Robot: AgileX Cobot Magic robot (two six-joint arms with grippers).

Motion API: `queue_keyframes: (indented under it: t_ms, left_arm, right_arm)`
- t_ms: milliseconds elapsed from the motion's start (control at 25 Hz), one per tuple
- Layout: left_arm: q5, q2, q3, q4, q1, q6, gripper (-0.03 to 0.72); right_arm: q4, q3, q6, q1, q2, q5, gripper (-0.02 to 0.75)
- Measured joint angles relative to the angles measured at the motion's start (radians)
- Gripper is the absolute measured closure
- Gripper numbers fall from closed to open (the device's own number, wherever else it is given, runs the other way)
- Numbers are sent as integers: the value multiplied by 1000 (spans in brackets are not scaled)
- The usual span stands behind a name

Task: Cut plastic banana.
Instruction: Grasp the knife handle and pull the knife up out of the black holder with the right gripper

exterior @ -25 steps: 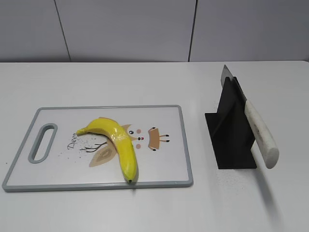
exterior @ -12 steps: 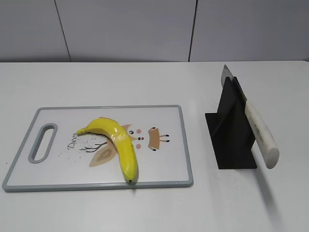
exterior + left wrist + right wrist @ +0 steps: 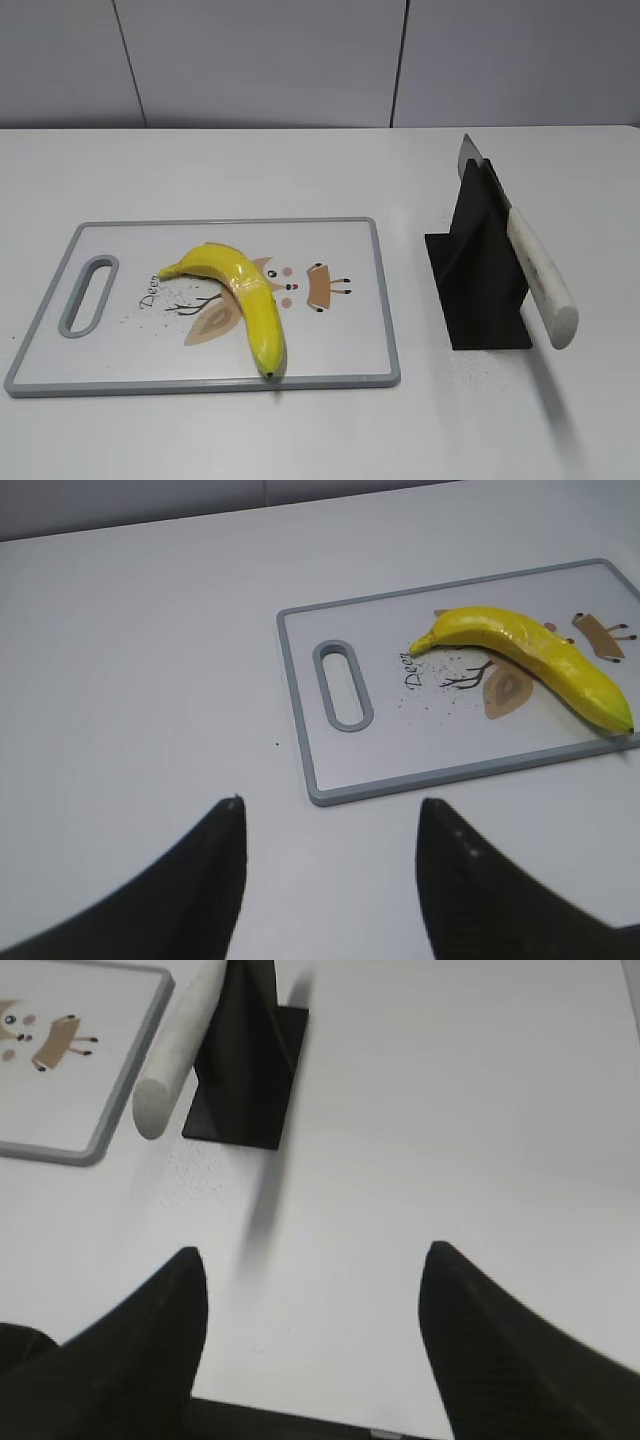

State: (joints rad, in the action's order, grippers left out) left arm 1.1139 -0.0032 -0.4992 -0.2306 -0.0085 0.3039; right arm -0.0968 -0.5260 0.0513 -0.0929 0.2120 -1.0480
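Observation:
The plastic banana (image 3: 243, 298), glossy yellow and curved, lies on a white cutting board (image 3: 340, 250) with a grey rim; it also shows in the left wrist view (image 3: 530, 658). A knife with a white handle (image 3: 541, 278) rests slanted in a black stand (image 3: 480, 270), also seen in the right wrist view (image 3: 180, 1045). My left gripper (image 3: 330, 805) is open and empty, above bare table short of the board's handle end. My right gripper (image 3: 312, 1255) is open and empty, above bare table near the stand. Neither gripper shows in the exterior view.
The board (image 3: 300, 700) has a slot handle (image 3: 342, 684) at its left end. The black stand (image 3: 245, 1070) stands right of the board. The white table (image 3: 300, 160) runs back to a grey wall; its front edge shows under my right gripper.

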Motion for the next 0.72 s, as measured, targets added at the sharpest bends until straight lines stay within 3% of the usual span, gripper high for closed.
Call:
queue_keyframes:
  t_ms: [440,720]
  left_arm:
    - [0,0,0,0,0,0,162]
    - [0,0,0,0,0,0,162]
  right_arm:
    - [-47,-227,-33,-6,497,-7,237]
    - [-44,-362,-78,-187,822,2,237]
